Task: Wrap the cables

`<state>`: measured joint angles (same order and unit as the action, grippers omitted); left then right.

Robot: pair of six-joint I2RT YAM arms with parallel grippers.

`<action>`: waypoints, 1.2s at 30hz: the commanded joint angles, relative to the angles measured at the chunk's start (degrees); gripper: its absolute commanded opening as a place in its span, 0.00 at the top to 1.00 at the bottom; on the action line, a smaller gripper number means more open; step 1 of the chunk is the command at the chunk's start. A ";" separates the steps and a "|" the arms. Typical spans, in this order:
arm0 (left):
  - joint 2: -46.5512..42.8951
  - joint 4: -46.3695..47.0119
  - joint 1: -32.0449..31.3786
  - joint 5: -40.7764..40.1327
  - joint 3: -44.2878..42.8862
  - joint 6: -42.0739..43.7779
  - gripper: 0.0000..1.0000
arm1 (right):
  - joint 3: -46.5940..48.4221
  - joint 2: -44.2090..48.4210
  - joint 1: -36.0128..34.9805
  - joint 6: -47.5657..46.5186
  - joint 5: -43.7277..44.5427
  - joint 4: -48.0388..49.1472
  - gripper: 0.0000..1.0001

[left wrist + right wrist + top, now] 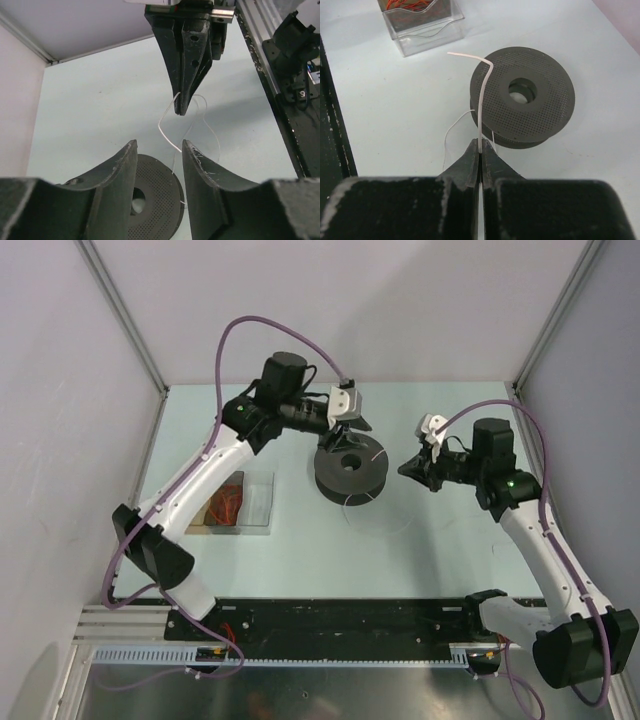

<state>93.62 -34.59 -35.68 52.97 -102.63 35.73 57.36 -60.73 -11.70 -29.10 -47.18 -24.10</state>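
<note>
The black perforated spool [350, 472] lies flat mid-table; it also shows in the left wrist view [150, 200] and the right wrist view [525, 95]. The thin white cable [480, 100] runs up from my right gripper [480, 146], which is shut on it, and its free end bends left. A thinner strand loops down to the table beside the spool. In the top view my right gripper [415, 468] is just right of the spool. My left gripper [345, 430] hovers over the spool's far edge, open and empty [159, 142]. It faces the right gripper [182, 107] and the cable loops [170, 135].
A clear plastic box [240, 502] with red-orange wires sits left of the spool; it also shows in the right wrist view [422, 20]. The black base rail [330, 615] runs along the near edge. White walls enclose the table on the left, back and right.
</note>
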 commanded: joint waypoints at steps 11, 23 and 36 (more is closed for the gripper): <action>0.35 0.28 -4.06 -0.49 5.54 3.54 0.67 | 6.41 -1.39 -8.50 -10.16 4.42 -8.51 1.00; -0.73 -0.52 -4.57 -2.75 8.88 6.97 0.75 | 7.25 -1.99 -10.00 -11.37 5.11 -8.94 1.00; 4.11 3.64 -1.52 1.70 0.03 -14.13 1.00 | 7.23 -6.59 -7.18 -2.53 4.77 -2.60 1.00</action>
<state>95.72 -36.16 -39.09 51.70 -96.51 35.79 62.22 -64.79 -20.91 -37.87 -41.47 -32.21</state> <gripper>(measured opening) 0.007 0.020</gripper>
